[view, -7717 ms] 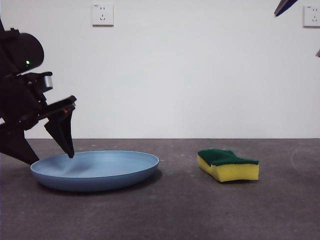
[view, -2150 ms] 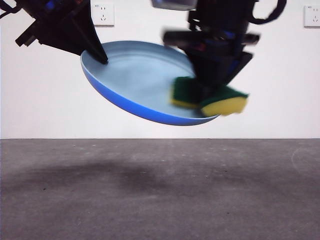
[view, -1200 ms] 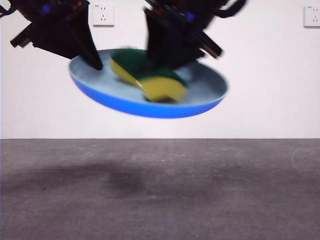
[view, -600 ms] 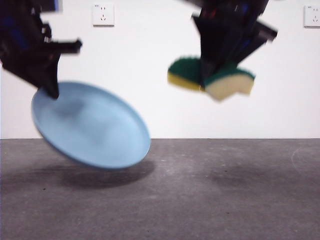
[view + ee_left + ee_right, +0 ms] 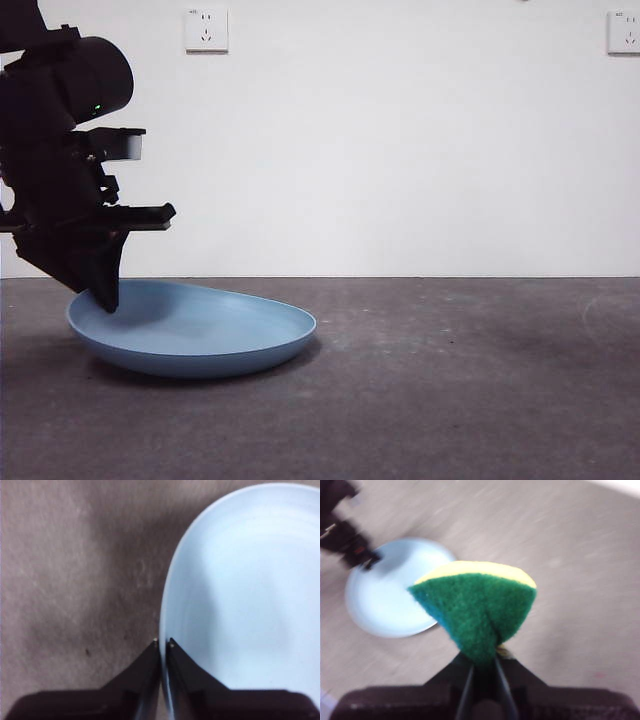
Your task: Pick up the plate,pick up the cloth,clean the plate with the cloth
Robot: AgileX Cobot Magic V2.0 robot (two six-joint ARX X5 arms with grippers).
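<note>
The light-blue plate (image 5: pixel 190 340) lies on the grey table at the left, its left rim slightly raised. My left gripper (image 5: pixel 105 298) is shut on that left rim; the left wrist view shows its jaws (image 5: pixel 163 642) pinching the plate's edge (image 5: pixel 245 595). My right gripper (image 5: pixel 482 667) is shut on the cloth, a yellow sponge with a green scouring side (image 5: pixel 480 610), and holds it high above the table. It is out of the front view. The right wrist view shows the plate (image 5: pixel 395 595) far below, with the left arm (image 5: pixel 345 535) at its rim.
The grey table (image 5: pixel 450 380) runs to a white wall. Two wall sockets (image 5: pixel 205 30) (image 5: pixel 623 32) sit high on it. The left arm's dark body fills the left edge of the front view.
The left gripper has lowered the tilted plate onto the table. The right gripper has risen with the sponge out of the front view.
</note>
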